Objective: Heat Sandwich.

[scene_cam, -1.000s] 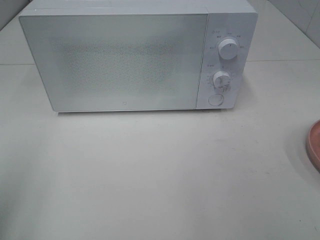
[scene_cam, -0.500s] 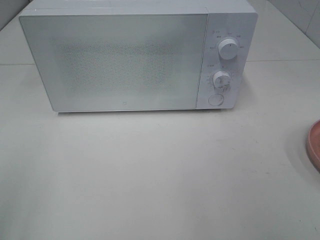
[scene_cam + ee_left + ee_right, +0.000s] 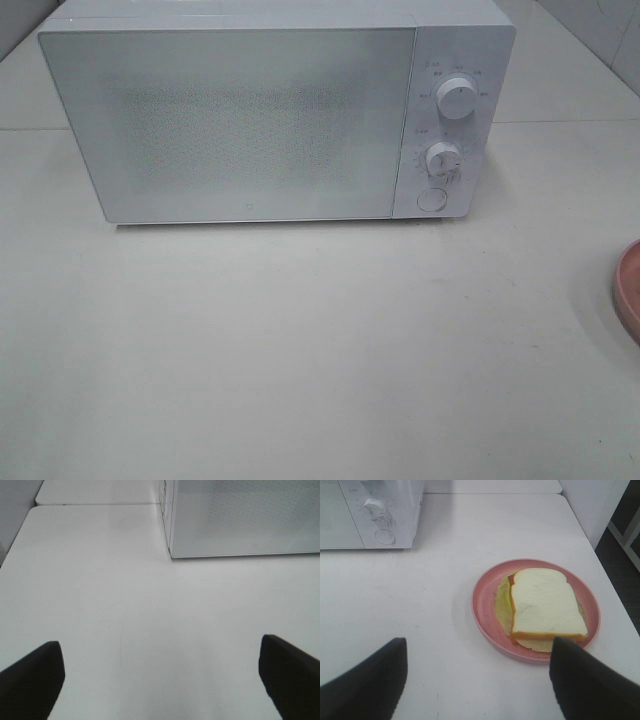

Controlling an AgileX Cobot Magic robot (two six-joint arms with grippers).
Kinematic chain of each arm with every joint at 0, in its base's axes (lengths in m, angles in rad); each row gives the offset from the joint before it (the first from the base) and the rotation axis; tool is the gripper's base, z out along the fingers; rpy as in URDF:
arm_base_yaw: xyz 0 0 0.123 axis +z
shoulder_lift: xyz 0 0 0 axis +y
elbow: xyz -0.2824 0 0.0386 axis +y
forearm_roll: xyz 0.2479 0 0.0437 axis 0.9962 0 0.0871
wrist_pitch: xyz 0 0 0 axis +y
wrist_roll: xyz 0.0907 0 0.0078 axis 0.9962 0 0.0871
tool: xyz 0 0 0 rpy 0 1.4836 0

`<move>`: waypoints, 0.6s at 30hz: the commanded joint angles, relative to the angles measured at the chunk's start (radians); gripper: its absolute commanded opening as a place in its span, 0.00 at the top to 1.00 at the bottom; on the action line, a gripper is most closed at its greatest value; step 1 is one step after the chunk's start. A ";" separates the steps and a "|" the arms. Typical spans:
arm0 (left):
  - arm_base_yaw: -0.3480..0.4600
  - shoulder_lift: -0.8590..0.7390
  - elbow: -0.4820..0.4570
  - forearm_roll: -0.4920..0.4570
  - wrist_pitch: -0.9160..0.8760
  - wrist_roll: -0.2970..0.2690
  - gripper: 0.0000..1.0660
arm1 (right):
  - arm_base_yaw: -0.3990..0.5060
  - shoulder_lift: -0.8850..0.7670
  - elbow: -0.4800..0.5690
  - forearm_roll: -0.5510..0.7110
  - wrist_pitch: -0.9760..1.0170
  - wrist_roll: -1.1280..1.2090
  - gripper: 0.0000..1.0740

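The sandwich [image 3: 546,606], white bread with tan crust and green-yellow filling, lies on a pink round plate [image 3: 485,611] in the right wrist view. Only the plate's edge [image 3: 630,290] shows at the right border of the high view. The white microwave [image 3: 250,110] stands at the back with its door shut; it also shows in the left wrist view [image 3: 240,520] and the right wrist view [image 3: 370,510]. My right gripper [image 3: 477,690] is open and empty, short of the plate. My left gripper [image 3: 160,680] is open and empty over bare table, short of the microwave's front left corner.
The microwave's panel carries two knobs [image 3: 456,98] and a round button [image 3: 431,199]. The white table [image 3: 300,350] stretches in front of it. The table's right edge [image 3: 615,590] runs close beyond the plate, with a wall past it.
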 commanded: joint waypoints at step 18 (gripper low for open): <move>0.002 -0.030 0.002 -0.001 -0.008 0.001 0.05 | -0.004 -0.027 0.003 0.001 -0.003 -0.006 0.29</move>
